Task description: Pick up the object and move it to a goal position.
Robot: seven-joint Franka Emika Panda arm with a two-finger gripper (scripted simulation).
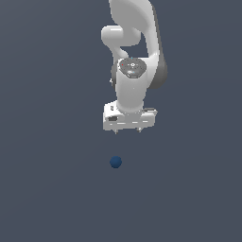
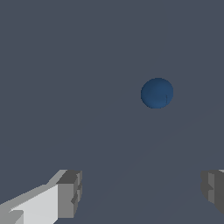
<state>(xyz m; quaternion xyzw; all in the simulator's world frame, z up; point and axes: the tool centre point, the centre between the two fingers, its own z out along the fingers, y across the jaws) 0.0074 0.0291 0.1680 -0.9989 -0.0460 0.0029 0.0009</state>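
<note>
While the small dark blue ball (image 1: pixel 116 162) lies alone on the flat grey floor (image 1: pixel 42 189), the white Panda arm (image 1: pixel 134 56) hangs its gripper (image 1: pixel 127 131) above it, pointed downward and well clear of the ball. Its jaws stand wide apart and hold nothing; in the wrist view the two grey fingertips (image 2: pixel 70 194) frame bare floor, with the ball lying beyond the gap between them rather than in it. That spread looks like a setup for a descent, leaving plenty of room around so narrow a target. No goal marker shows in either view. No brand, label or legible writing can be made out anywhere.
</note>
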